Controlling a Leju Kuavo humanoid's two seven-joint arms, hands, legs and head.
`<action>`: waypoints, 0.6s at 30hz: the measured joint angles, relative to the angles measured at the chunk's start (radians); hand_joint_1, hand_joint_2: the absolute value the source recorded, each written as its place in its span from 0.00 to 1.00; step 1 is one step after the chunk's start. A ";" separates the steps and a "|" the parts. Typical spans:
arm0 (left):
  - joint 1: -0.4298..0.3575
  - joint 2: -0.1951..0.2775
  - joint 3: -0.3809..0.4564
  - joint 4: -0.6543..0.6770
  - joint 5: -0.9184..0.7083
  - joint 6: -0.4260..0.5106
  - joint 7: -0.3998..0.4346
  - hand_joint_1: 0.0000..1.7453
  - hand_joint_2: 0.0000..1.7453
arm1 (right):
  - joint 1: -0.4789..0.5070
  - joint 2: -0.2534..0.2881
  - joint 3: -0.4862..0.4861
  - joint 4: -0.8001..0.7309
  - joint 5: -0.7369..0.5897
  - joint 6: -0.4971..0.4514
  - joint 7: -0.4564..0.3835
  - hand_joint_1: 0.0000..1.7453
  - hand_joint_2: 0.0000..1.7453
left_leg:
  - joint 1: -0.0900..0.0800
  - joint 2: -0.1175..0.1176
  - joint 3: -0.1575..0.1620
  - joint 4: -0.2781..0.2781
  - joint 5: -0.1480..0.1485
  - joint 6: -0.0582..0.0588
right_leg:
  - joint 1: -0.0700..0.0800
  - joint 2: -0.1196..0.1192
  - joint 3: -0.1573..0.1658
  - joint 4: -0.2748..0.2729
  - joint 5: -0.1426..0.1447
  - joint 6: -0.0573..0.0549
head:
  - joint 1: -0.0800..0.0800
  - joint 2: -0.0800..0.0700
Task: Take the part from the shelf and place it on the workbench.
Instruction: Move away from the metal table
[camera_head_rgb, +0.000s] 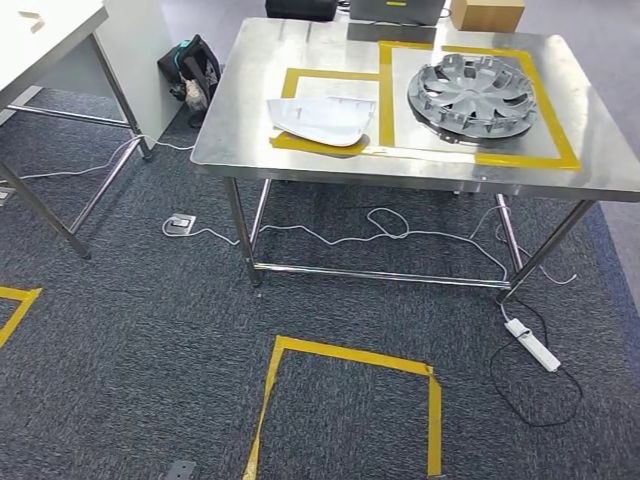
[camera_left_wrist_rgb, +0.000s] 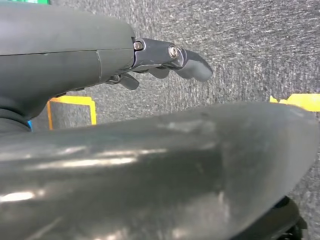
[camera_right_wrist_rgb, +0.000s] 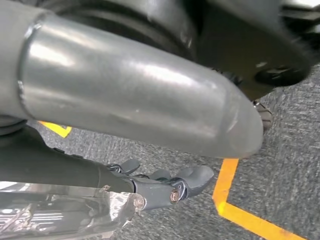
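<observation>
Head view. A stainless-steel table (camera_head_rgb: 249, 150) stands on dark grey carpet (camera_head_rgb: 136, 340). Yellow tape marks two adjoining rectangles on its top. The larger rectangle (camera_head_rgb: 558, 140), on the right, contains a grey wheel cover (camera_head_rgb: 472, 95) lying flat. The smaller rectangle (camera_head_rgb: 290, 85), on the left, holds a white moulded part (camera_head_rgb: 324, 118) whose near edge overlaps the tape line. At the far edge of the table sit a dark case (camera_head_rgb: 300, 8) and a cardboard box (camera_head_rgb: 487, 13). A white cable (camera_head_rgb: 377, 225) runs across the carpet under the table to a white power strip (camera_head_rgb: 534, 345), with a black cable looped beside it. A three-sided yellow tape outline (camera_head_rgb: 355, 358) is laid on the carpet in front of the table. A second, white table (camera_head_rgb: 45, 40) stands at the left, and a black bag (camera_head_rgb: 192, 65) rests on the floor between the two tables.

Left wrist view. The left hand (camera_left_wrist_rgb: 166, 62) hangs above the carpet; its dark fingers (camera_left_wrist_rgb: 192, 65) extend nearly straight, apart, holding nothing. A dark curved surface, blurred and close to the lens, fills the foreground. Yellow tape lies on the carpet behind.

Right wrist view. The right hand (camera_right_wrist_rgb: 170, 185) also extends its fingers (camera_right_wrist_rgb: 196, 177) loosely apart, empty, above carpet and an orange-yellow tape corner (camera_right_wrist_rgb: 226, 195). A silver arm tube crosses the foreground.
</observation>
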 joint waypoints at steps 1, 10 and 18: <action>0.000 0.000 0.001 0.000 0.000 0.000 0.000 0.00 0.00 | 0.001 0.000 0.000 0.000 0.000 0.000 0.000 0.00 0.00 | -0.001 0.005 0.001 0.000 0.000 0.000 | 0.000 -0.001 -0.004 0.010 0.006 -0.001 | 0.000 0.000; -0.002 -0.001 0.004 0.000 -0.008 0.002 0.000 0.00 0.00 | -0.002 -0.001 0.000 0.000 0.000 0.000 0.001 0.00 0.00 | -0.006 0.026 0.009 0.008 -0.015 -0.032 | 0.006 -0.018 0.149 -0.287 0.133 -0.035 | -0.002 0.000; 0.001 -0.001 0.007 0.000 -0.009 0.004 0.000 0.00 0.00 | -0.003 0.000 0.000 0.000 0.000 -0.001 0.002 0.00 0.00 | 0.000 -0.007 -0.097 0.223 -0.081 -0.048 | -0.001 0.026 0.147 -0.291 0.140 -0.051 | -0.003 0.000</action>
